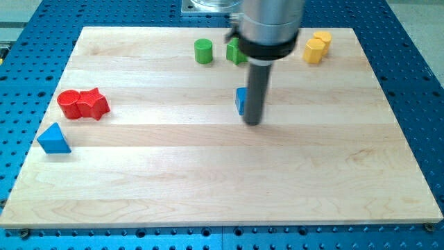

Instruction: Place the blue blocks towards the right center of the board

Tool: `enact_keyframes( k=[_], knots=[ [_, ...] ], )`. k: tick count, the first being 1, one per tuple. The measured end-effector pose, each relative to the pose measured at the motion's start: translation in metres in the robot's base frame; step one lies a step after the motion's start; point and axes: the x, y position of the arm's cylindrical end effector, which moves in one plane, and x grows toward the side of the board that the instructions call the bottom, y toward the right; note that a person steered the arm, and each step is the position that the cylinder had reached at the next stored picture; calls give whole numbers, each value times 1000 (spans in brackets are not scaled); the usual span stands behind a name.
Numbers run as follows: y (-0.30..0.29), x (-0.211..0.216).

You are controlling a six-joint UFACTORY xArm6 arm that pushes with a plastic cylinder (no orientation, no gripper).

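- Blue triangular block (53,139): board's 9 o'clock edge, low.
- My tip (253,123): board centre, touching blue block (240,100) at its 10 o'clock.
- No gripper fitted; no jaw state.

Pale wooden board (208,173), smooth, matt, grain showing in long planks under my tip (253,123). The rod above it looks dark matt, its collar brushed metal. Just left of it, a blue block (241,101), plain matt; around, blue perforated table (416,83).
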Motion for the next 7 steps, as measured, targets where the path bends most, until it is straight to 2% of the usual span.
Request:
enact_keyframes(
  k=[1, 2, 3, 4, 5, 6, 7],
  knots=[
    [-35, -21],
    [58, -33],
    [127, -33],
    [70, -58],
    [152, -81],
    [140, -80],
    [33, -23]
  ],
)
